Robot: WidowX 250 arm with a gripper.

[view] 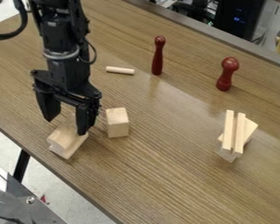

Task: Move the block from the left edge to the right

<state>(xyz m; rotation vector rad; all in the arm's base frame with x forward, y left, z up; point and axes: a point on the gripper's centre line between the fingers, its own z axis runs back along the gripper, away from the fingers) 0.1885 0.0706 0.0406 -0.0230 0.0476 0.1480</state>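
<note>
On the table (166, 175), by its left edge, a notched block (66, 141) is lying beneath the gripper (66, 126), whose jaws are gaping wide, empty. Beside it, a squared block (117, 124) is standing; beyond, a dowel (120, 70), red pins (157, 59) and wooden sticks (239, 133) are resting.

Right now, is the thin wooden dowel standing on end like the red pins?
No, the dowel lies on its side on the table, while both red pins stand upright.

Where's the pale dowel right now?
Camera view, upper left of centre: the dowel lies flat on the table, just left of the slimmer red pin and beyond the upright block.
</note>
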